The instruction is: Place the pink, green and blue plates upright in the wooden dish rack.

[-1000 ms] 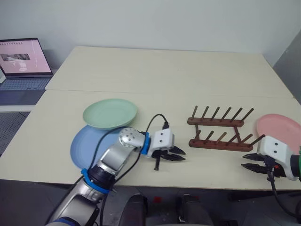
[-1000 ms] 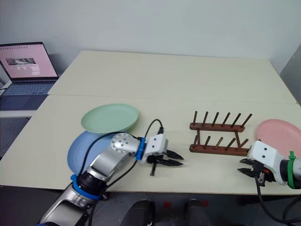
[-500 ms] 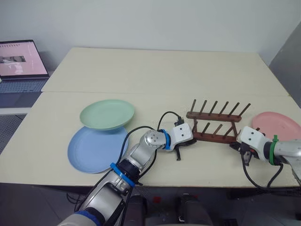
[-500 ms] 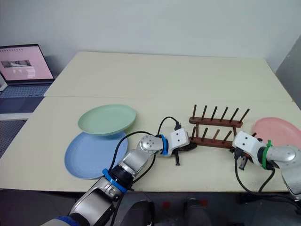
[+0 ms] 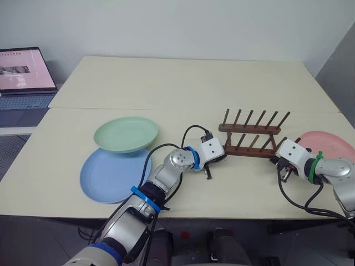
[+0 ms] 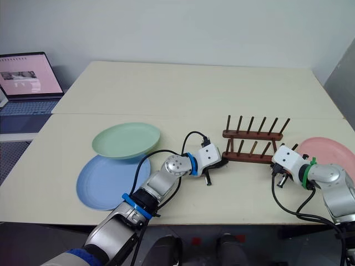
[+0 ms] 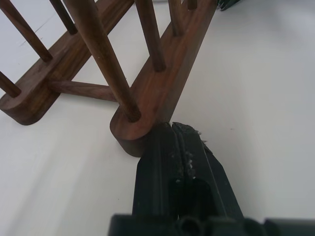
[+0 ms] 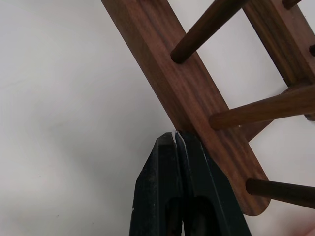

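**Both hands shut, tips on the rack's near rail**

Left hand (image 7: 178,132) and right hand (image 8: 175,139) are closed tight, holding nothing. Each tip touches an end of the wooden dish rack (image 5: 250,134), centre-right on the worktop (image 5: 183,83), long axis left-right. Green plate (image 5: 126,133) overlaps blue plate (image 5: 113,174), lower left; pink plate (image 5: 328,145) far right, nearest the right hand. Laptop (image 5: 23,71) upper left.

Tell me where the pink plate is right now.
In the left eye view the pink plate lies flat near the table's right edge, just right of the wooden dish rack and beyond the right gripper.
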Controlling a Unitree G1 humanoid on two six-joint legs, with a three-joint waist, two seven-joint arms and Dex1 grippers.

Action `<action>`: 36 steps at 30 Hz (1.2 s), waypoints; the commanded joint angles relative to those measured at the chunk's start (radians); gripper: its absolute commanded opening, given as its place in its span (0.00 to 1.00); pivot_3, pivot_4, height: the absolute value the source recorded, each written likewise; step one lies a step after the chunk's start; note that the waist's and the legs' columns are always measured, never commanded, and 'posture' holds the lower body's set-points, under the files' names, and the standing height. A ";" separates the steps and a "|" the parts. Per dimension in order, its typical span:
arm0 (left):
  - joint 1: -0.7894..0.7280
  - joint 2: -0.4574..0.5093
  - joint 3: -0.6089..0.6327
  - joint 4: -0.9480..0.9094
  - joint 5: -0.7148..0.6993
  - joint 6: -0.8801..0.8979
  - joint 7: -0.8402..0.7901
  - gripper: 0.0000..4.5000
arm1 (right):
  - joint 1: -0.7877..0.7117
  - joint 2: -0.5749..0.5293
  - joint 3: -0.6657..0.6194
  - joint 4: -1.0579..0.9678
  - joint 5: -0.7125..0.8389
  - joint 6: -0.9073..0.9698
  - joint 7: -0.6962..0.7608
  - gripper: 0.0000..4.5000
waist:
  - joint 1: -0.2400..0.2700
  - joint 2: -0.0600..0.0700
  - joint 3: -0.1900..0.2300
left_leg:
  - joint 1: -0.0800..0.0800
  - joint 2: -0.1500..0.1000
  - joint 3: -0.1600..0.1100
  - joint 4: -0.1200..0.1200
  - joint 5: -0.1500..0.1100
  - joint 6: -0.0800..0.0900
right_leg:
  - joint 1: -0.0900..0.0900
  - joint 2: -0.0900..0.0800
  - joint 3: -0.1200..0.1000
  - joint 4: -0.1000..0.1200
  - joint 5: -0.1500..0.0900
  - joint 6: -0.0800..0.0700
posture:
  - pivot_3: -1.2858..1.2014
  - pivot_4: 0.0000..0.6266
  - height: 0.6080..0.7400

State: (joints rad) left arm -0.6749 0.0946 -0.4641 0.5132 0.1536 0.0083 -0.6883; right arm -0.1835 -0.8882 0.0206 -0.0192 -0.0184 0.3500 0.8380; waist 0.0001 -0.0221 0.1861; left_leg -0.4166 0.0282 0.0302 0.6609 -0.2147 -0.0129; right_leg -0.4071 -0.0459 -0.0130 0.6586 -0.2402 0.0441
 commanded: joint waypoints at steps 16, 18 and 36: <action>0.213 0.391 0.260 -0.764 -0.446 0.322 -0.415 0.25 | 0.290 -0.159 -0.402 -0.443 0.270 0.265 0.216 0.36 | 0.000 0.001 0.000 | 0.000 0.004 -0.001 -0.001 0.000 0.000 | -0.001 0.002 0.000 0.001 -0.002 -0.003 | 0.52 0.24 0.94; 0.239 0.479 0.317 -0.850 -0.521 0.384 -0.451 0.39 | 0.362 -0.172 -0.496 -0.489 0.295 0.294 0.253 0.52 | 0.001 0.001 0.000 | 0.000 0.005 -0.001 -0.001 0.000 0.000 | 0.000 0.001 -0.001 0.000 -0.004 -0.007 | 0.52 0.24 0.94; 0.212 0.633 0.353 -1.063 -0.701 0.495 -0.467 0.99 | 0.064 -0.083 -0.199 -0.009 0.011 0.223 -0.120 1.00 | -0.001 -0.002 0.001 | -0.002 0.001 0.001 -0.001 -0.001 0.001 | -0.002 -0.004 0.000 -0.001 -0.005 -0.006 | 0.52 0.24 0.94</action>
State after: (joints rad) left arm -0.4469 0.7357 -0.1065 -0.5295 -0.5463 0.5165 -1.1655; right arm -0.0932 -0.9735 -0.1830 -0.0576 0.0122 0.5761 0.7487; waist -0.0013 -0.0239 0.1869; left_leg -0.4184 0.0287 0.0311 0.6593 -0.2158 -0.0113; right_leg -0.4088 -0.0491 -0.0129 0.6569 -0.2448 0.0376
